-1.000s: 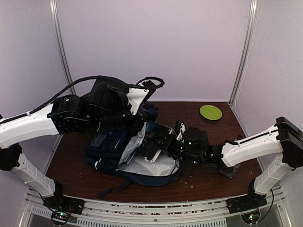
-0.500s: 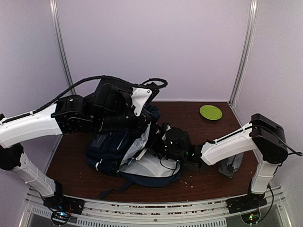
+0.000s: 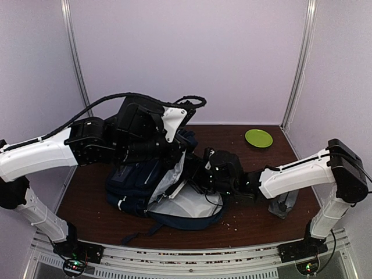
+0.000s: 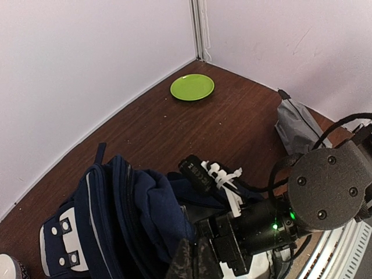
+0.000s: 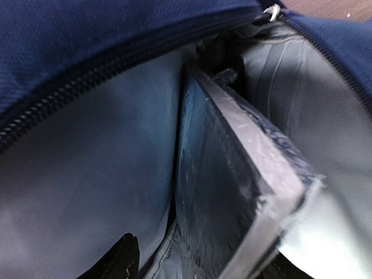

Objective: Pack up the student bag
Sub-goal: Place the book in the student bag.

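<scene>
Student bag (image 3: 131,180) lying on its side mid-table (image 3: 87,200), mouth gaping toward the near edge, grey lining showing. Left tool (image 3: 176,155) pinching the upper flap, holding it lifted; right tool (image 3: 202,179) reaching into the opening. Grey pouch (image 3: 283,203) and green plate (image 3: 258,138) sitting outside, apart from the bag. Left wrist: fingers (image 4: 185,261) pressing together on navy fabric, bag right beneath. Right wrist: flat dark slab (image 5: 226,192) leaning inside against the lining, right tool's fingers standing spread off it, gripping nothing. Judging: one item in; pouch possibly remaining, zip not yet closed.
</scene>
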`<state>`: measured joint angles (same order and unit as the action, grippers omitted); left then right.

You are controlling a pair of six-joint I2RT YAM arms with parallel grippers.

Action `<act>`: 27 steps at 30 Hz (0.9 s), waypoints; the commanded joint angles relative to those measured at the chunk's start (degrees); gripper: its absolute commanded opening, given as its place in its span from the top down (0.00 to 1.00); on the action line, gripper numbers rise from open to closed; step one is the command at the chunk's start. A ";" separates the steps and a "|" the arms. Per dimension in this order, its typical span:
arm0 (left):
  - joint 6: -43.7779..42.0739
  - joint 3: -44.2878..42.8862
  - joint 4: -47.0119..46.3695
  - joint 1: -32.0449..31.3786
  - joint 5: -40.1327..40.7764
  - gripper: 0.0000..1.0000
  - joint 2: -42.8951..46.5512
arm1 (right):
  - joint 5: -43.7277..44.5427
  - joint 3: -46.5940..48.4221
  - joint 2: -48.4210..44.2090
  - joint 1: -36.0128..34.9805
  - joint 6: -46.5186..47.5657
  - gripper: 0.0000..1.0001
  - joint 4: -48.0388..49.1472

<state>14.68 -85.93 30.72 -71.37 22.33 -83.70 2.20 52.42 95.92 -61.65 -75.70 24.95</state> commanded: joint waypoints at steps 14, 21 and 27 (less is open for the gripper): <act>-0.32 -4.94 -12.53 -1.13 -0.74 1.00 -0.75 | -1.65 -6.20 -3.03 2.06 1.54 0.41 -0.77; -1.05 -5.12 -12.76 -1.11 -0.40 1.00 -1.30 | -0.94 -6.92 -6.00 2.01 3.90 0.41 -4.71; -1.32 -5.64 -12.90 -1.14 -0.83 1.00 -1.98 | -1.34 -6.55 -5.77 1.99 4.41 0.44 -5.38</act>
<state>14.35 -86.94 29.71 -71.64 22.70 -86.17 0.97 46.19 90.89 -59.96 -72.44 20.36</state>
